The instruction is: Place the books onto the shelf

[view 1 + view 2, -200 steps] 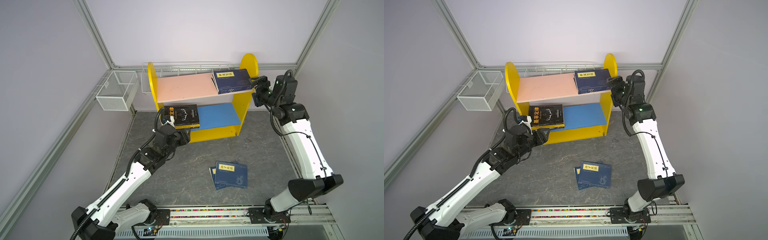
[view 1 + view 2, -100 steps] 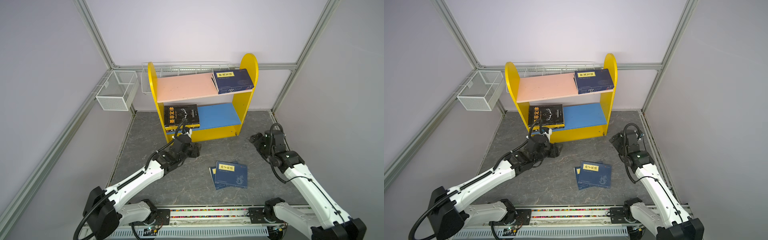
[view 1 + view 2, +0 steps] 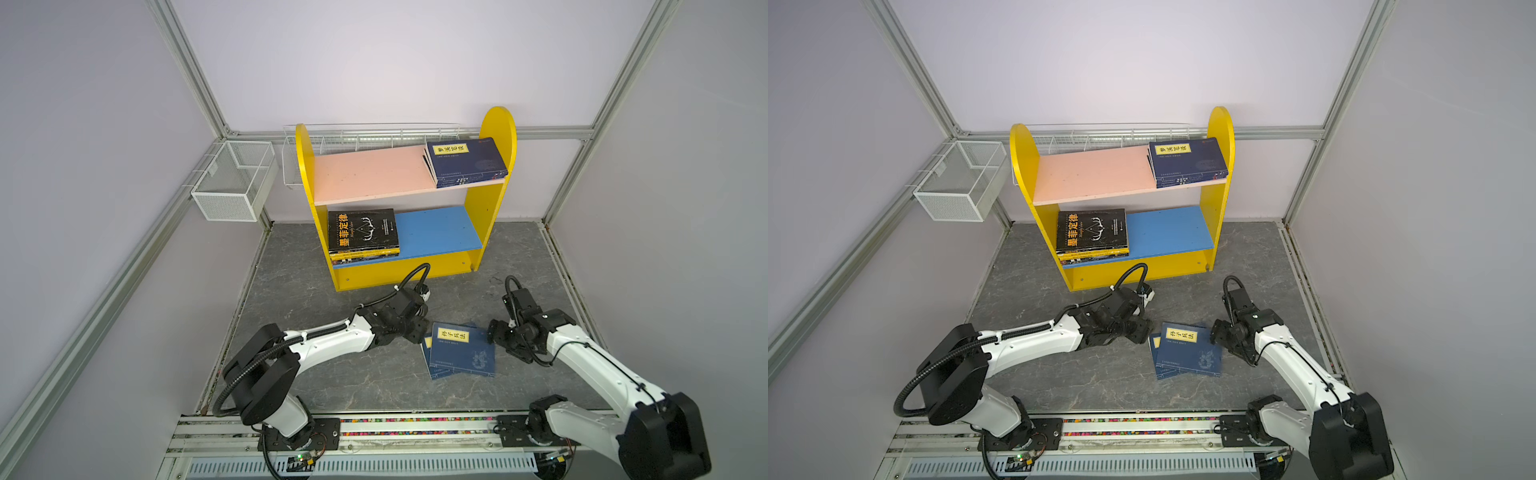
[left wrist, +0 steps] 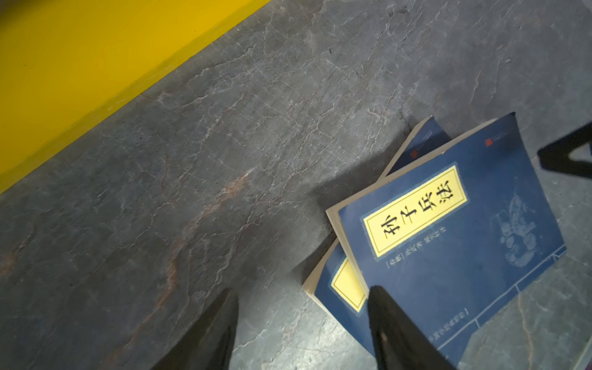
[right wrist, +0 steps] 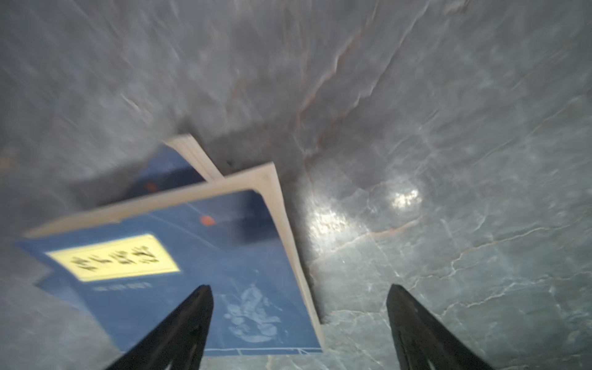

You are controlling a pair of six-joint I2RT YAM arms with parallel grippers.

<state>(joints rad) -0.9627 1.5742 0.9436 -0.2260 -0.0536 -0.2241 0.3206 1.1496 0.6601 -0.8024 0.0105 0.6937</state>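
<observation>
In both top views: counting navy stack (image 3: 465, 162) and black-topped stack (image 3: 362, 232) as shelved, shelf (image 3: 490, 216) at twelve o'clock; leaving two navy books (image 3: 461, 349) on the floor (image 3: 332, 374) at its six o'clock, flanking them with left gripper (image 3: 415, 334) at nine o'clock, right gripper (image 3: 494, 336) at three, both spread, empty. In the left wrist view: poising one finger (image 4: 394, 323) over the upper book (image 4: 464, 250). In the right wrist view: straddling its page edge

Left gripper (image 3: 417, 333) and right gripper (image 3: 495, 332) lowered from shelf (image 3: 395, 274), now flanking floor books (image 3: 461, 353)
</observation>
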